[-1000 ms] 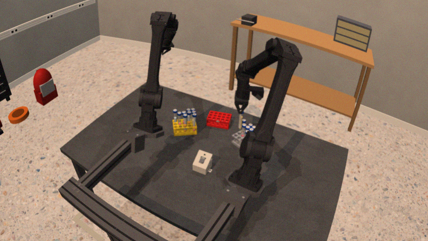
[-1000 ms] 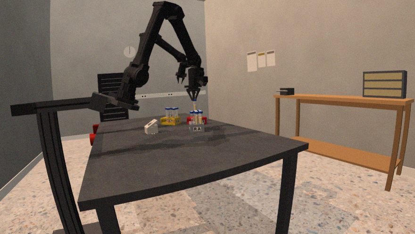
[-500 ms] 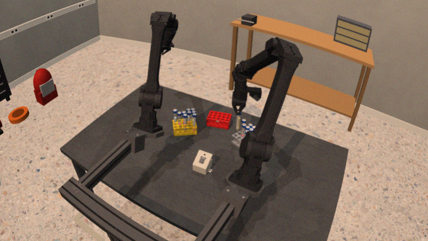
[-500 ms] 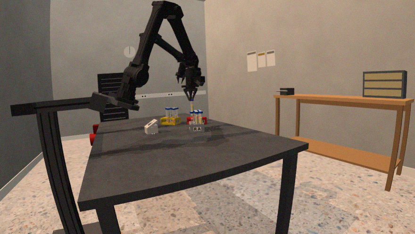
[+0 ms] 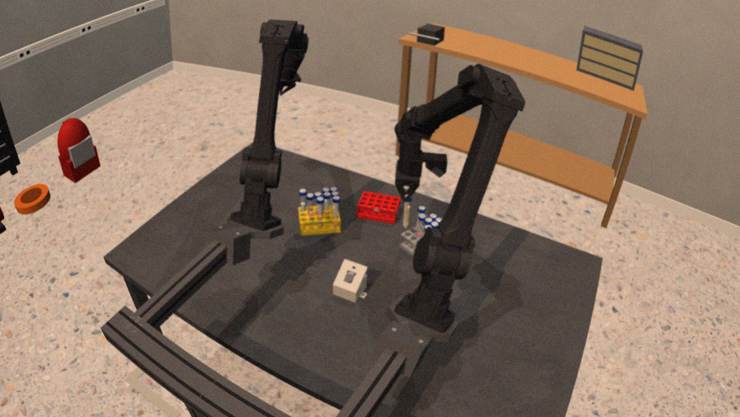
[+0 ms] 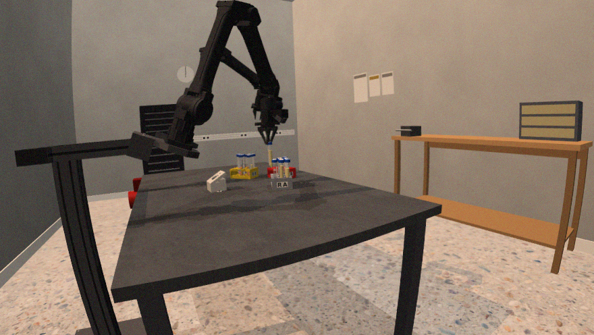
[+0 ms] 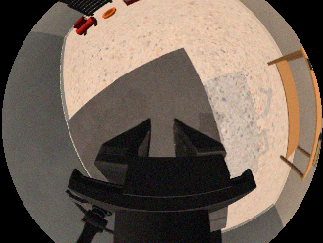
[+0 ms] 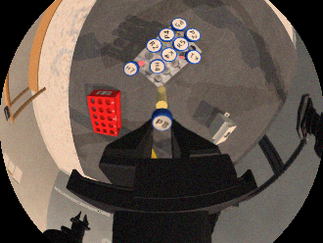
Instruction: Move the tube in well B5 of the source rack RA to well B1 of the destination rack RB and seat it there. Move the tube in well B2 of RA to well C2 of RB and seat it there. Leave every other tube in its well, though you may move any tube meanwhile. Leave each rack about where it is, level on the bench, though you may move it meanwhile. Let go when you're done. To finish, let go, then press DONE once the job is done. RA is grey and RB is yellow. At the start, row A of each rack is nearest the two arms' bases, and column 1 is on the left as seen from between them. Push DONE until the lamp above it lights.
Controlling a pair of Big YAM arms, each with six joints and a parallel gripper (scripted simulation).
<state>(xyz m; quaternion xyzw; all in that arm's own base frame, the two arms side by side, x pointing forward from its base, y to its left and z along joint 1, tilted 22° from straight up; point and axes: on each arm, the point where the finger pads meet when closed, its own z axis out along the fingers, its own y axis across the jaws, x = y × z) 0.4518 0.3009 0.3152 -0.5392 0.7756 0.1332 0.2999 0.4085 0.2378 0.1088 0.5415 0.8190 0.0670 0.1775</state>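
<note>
Tube P8 (image 5: 406,216) (image 6: 269,157) (image 8: 161,121) clamped by cap in my R pincer (image 5: 407,193) (image 6: 268,140) (image 8: 162,121); prob. light, stiff, slick, so keep cap grip. L pincer (image 5: 284,89) (image 6: 254,117) (image 7: 161,119) (image 8: 82,214) part-open, holding nil.

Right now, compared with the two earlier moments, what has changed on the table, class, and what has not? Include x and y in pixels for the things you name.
The right arm's fingers (image 5: 407,193) (image 6: 268,140) have carried the blue-capped tube (image 5: 406,215) (image 6: 269,158) (image 8: 161,120) leftward in the top view, toward the yellow rack's (image 5: 319,229) (image 6: 244,175) side. Nothing was newly gripped or released. The yellow, grey (image 5: 406,246) (image 6: 273,184) (image 8: 160,81) and red (image 5: 377,214) (image 6: 293,169) (image 8: 104,115) racks stayed put.
</note>
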